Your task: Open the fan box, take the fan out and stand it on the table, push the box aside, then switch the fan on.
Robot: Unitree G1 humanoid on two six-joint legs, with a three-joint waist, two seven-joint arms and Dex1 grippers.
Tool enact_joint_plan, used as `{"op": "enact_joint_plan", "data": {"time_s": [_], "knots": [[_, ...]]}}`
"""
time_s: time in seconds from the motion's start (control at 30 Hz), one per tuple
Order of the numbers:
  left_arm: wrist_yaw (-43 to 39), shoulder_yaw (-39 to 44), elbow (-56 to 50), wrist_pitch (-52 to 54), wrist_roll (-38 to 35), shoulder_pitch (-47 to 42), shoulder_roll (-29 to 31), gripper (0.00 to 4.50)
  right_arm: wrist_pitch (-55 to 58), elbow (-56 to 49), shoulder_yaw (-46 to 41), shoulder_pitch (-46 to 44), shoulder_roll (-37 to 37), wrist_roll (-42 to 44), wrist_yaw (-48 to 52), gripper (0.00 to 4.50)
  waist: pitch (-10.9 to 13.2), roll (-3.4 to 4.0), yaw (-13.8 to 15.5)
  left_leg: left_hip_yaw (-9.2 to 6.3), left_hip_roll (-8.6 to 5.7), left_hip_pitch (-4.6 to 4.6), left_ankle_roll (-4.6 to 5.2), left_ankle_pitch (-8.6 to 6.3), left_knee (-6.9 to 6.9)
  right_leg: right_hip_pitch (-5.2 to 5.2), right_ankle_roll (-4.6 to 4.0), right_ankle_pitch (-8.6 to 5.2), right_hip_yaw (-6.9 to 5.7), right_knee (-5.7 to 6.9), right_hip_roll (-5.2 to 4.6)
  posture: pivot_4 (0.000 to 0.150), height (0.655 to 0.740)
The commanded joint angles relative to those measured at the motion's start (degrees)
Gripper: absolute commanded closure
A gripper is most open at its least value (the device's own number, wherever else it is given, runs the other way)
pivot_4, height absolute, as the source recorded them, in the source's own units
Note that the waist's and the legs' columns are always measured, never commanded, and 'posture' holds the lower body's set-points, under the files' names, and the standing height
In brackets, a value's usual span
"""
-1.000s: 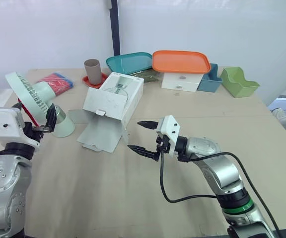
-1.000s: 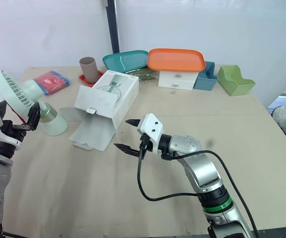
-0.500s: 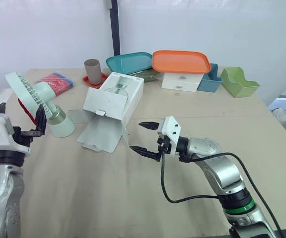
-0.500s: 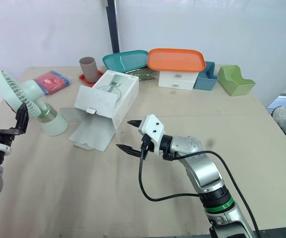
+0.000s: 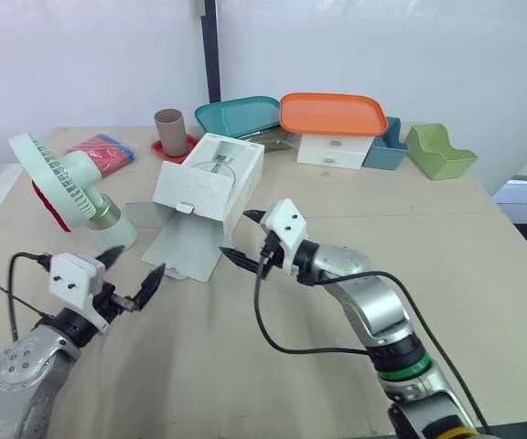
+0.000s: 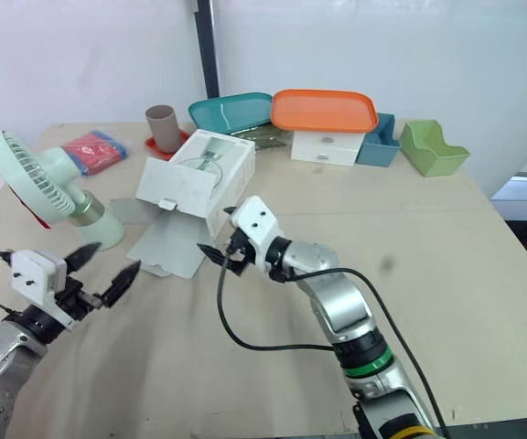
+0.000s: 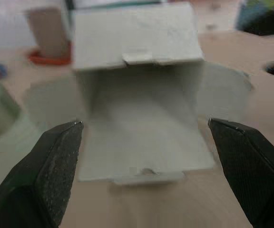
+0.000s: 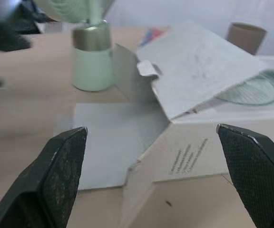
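Both hands hang wide open and empty above the tan worktop: the left hand low in front of the fan, the right hand close to the near corner of the open box. The fan stands on the worktop's left part, just beside the box's spread flaps. A cup, a teal tray and an orange tray line the far edge below a plain white wall.

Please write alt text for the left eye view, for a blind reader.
An opened white fan box lies on a table, the open left gripper and open right gripper near its flaps. A green fan stands beside it.
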Motion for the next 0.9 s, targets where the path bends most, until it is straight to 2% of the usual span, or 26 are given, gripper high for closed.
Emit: {"op": "enact_joint_plan", "data": {"time_s": [0.03, 0.13, 0.27, 0.37, 0.73, 0.83, 0.9], "knots": [[-10.12, -2.93, 1.16, -3.66, 1.54, 1.41, 5.73, 0.03, 3.85, 0.84, -0.59, -2.66, 5.05, -1.39, -6.46, 0.0, 0.01, 0.02, -0.04, -0.02, 0.0, 0.0, 0.0, 0.0, 0.0, 0.0, 0.0, 0.0, -0.01, 0.0, 0.01, 0.15, 0.74], [-15.41, -5.03, 3.34, -6.4, 3.11, 0.33, 9.41, 0.03, 5.62, 2.93, 0.57, -3.97, 8.58, -3.0, -9.61, 0.0, 0.11, 0.19, -0.28, 0.02, 0.01, -0.01, -0.01, 0.0, -0.04, -0.07, -0.03, 0.01, 0.01, 0.01, 0.01, 0.15, 0.74], [-17.09, -5.19, 5.66, -5.63, 1.32, -3.86, 10.01, 0.03, 6.86, 6.73, 1.64, -5.31, 10.71, -4.71, -11.57, 0.0, 0.12, 0.21, -0.4, -0.05, 0.01, -0.02, 0.0, 0.0, -0.04, -0.05, -0.04, 0.0, -0.03, 0.01, 0.01, 0.15, 0.74], [-18.86, -6.29, 6.52, -6.92, 2.86, -4.98, 10.79, 0.03, 8.43, 10.98, 0.53, -7.1, 12.81, -5.46, -14.26, 0.0, 0.12, 0.21, -0.83, -0.03, 0.01, -0.02, 0.01, 0.0, -0.04, -0.06, -0.04, 0.01, -0.02, 0.01, 0.01, 0.15, 0.74], [-17.13, -7.88, 6.17, -6.89, 4.29, -6.54, 8.48, 0.03, 11.01, 17.7, -7.07, -11.04, 19.14, -4.11, -22.03, 0.0, 0.14, 0.24, -1.29, 0.03, 0.07, -0.03, 0.0, 0.0, -0.17, -0.21, -0.1, 0.05, 0.01, 0.03, 0.02, 0.15, 0.74], [-15.87, -8.69, 5.17, -6.54, 4.29, -6.74, 7.52, 0.0, 11.61, 18.18, -8.93, -11.76, 19.96, -3.44, -23.19, 0.77, 0.14, 0.24, -1.29, 0.03, 0.07, -0.03, 0.01, 0.0, -0.17, -0.21, -0.1, 0.04, 0.01, 0.03, 0.02, 0.15, 0.74], [-15.49, -8.76, 4.91, -6.46, 4.22, -6.72, 7.19, 0.0, 12.08, 18.43, -9.46, -11.82, 19.77, -3.35, -23.29, 1.59, 0.14, 0.25, -1.28, 0.04, 0.07, -0.04, 0.01, 0.0, -0.17, -0.21, -0.1, 0.05, 0.02, 0.03, 0.01, 0.15, 0.74]]}}
